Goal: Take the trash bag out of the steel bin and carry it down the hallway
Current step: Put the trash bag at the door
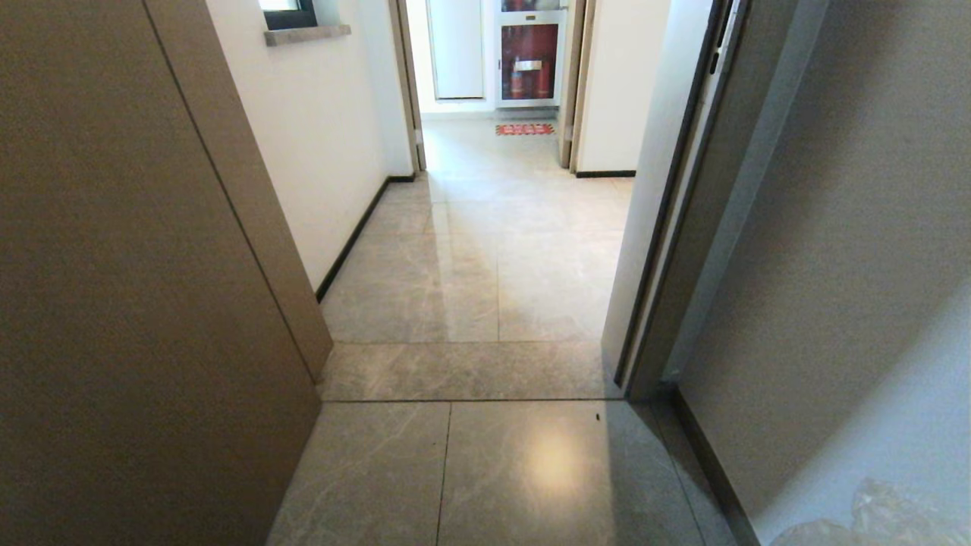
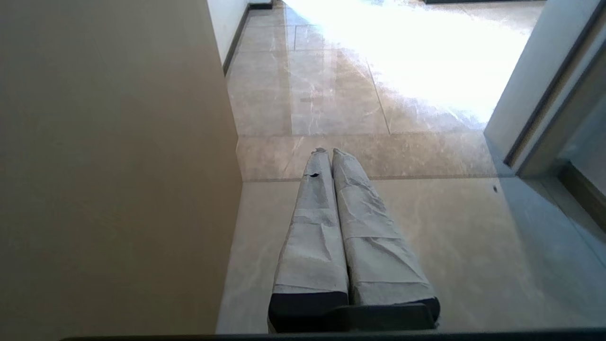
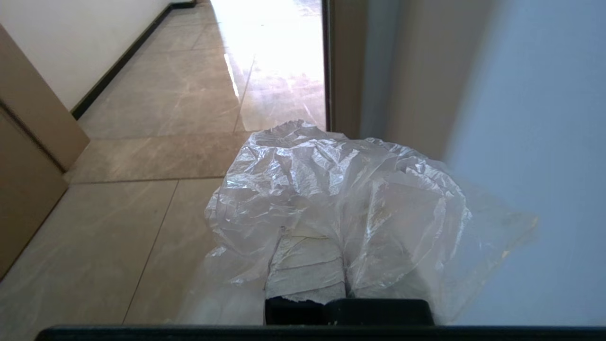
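The trash bag (image 3: 331, 199) is bunched up over the right gripper (image 3: 326, 265), clear crinkly plastic draped right over the taped fingers (image 3: 307, 270), which are clamped tight on it. From the head view you only catch a corner of it at the bottom right (image 1: 872, 516), next to the grey wall. The left gripper (image 2: 329, 151) hangs over the floor with its wrapped fingers pressed together, holding nothing. Ahead is the hallway (image 1: 485, 250): glossy grey tiles, white wall (image 1: 318, 136), black baseboard (image 1: 353, 235), a red mat (image 1: 525, 130) at the far end.
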You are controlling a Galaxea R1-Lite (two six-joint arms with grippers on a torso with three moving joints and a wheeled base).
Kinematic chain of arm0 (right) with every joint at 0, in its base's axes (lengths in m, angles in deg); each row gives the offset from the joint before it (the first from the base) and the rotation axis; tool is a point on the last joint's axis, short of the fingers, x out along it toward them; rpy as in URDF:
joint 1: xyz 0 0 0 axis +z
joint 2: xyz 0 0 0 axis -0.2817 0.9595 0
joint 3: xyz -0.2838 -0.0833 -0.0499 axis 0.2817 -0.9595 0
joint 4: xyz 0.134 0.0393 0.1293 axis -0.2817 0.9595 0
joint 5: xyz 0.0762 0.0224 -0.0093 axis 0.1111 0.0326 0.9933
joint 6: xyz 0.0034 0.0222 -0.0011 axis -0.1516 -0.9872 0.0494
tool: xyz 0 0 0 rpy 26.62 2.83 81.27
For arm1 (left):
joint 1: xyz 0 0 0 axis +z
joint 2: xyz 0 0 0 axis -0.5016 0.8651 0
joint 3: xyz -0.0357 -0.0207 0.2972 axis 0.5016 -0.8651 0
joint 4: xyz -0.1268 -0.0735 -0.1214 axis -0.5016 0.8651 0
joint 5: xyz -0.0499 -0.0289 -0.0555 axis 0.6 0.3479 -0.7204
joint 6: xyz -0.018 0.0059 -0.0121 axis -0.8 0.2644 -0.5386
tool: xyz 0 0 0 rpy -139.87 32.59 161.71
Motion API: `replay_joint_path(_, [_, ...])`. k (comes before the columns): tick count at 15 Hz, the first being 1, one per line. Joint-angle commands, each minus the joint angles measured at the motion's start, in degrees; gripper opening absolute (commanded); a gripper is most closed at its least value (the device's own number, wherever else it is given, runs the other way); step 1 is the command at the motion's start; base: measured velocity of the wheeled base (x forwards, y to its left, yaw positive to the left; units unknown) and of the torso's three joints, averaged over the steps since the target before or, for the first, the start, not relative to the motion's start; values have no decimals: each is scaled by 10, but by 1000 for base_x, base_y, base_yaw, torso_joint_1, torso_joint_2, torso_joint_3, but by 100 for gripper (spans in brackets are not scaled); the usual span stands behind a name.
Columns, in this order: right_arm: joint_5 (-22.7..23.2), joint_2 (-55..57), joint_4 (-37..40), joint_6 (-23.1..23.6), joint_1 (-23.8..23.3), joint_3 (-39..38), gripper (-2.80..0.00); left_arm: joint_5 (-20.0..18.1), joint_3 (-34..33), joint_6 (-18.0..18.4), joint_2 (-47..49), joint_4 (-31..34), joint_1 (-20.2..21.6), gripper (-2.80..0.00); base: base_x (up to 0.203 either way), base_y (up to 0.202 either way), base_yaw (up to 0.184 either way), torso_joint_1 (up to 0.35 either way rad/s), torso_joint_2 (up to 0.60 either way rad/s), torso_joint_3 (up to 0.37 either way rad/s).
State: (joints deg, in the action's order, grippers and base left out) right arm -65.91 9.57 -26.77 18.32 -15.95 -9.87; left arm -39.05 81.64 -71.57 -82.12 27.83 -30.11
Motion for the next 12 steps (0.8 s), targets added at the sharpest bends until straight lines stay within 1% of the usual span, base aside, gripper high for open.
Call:
replay_joint_path(1, [0,1,0,0,0,-1,-280,0,0,0,0,0,0,-280,193,0,1,-2,2,6])
replay_joint_path(12, [0,1,0,0,0,-1,-280,0,0,0,0,0,0,-280,192,0,1,3,2,2])
